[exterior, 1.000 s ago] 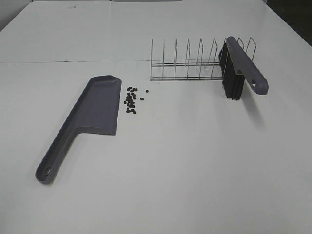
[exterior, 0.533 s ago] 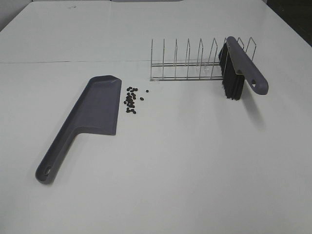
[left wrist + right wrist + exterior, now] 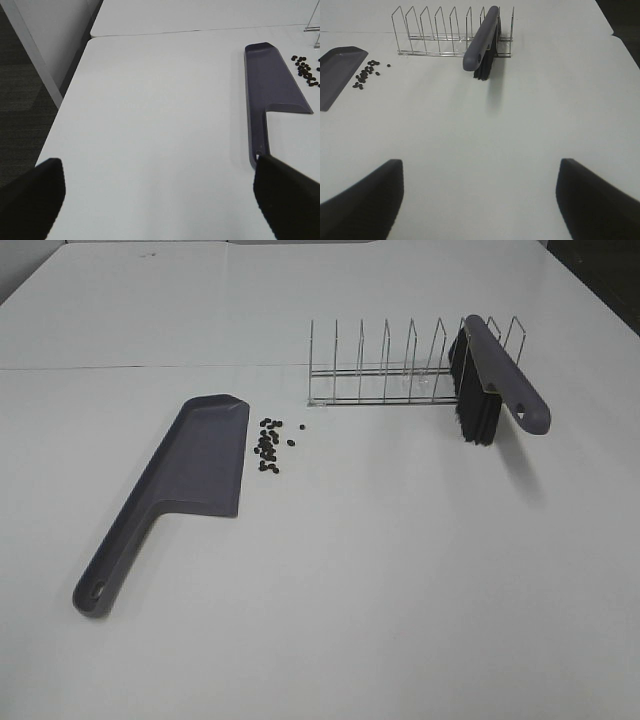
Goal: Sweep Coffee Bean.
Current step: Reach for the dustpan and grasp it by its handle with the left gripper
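Coffee bean (image 3: 268, 448) cluster lies on the bench (image 3: 400, 570), just right of the dustpan (image 3: 195, 465) along its open edge, with one bean slightly apart to the right. Farther back, the wire rack (image 3: 385, 375) carries the brush (image 3: 490, 380) at its right end. Left gripper (image 3: 160, 200) and right gripper (image 3: 480, 200): jaws wide apart, empty, at the near side.

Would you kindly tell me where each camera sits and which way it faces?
Exterior high: mounted high, looking down across the table at the dustpan, coffee beans, wire rack and brush; no part of the robot shows.
Left wrist: on the left arm, low over the table, facing along the dustpan; the open left hand shows two dark fingers.
Right wrist: on the right arm, facing the brush in the rack; the open right hand shows likewise.
Shared: all three views catch the dustpan and coffee beans.
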### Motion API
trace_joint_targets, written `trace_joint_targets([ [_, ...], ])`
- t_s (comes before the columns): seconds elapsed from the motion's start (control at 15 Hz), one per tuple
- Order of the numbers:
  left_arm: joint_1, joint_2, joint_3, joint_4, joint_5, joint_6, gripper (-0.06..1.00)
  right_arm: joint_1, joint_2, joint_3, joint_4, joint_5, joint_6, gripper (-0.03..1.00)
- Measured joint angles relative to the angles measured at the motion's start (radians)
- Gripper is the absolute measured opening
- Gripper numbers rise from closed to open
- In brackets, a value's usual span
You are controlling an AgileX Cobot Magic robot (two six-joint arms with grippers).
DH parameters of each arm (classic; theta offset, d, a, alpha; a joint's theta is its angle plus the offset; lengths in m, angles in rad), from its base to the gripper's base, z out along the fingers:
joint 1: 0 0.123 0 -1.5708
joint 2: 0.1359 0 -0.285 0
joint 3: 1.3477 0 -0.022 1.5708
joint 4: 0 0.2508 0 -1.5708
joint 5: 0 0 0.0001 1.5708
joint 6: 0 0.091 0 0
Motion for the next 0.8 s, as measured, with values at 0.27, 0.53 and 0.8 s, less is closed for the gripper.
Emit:
trace_joint_targets([
  [0.27, 0.0, 0.0, 0.0, 0.0, 0.0, 0.0, 0.94, 0.0, 0.0, 0.0, 0.0, 0.0, 0.0, 0.71],
  [0.53, 0.0, 0.0, 0.0, 0.0, 0.0, 0.0, 0.94, 0.0, 0.0, 0.0, 0.0, 0.0, 0.0, 0.71],
  [0.8, 0.0, 0.0, 0.0, 0.0, 0.0, 0.0, 0.94, 0.0, 0.0, 0.0, 0.0, 0.0, 0.0, 0.71],
])
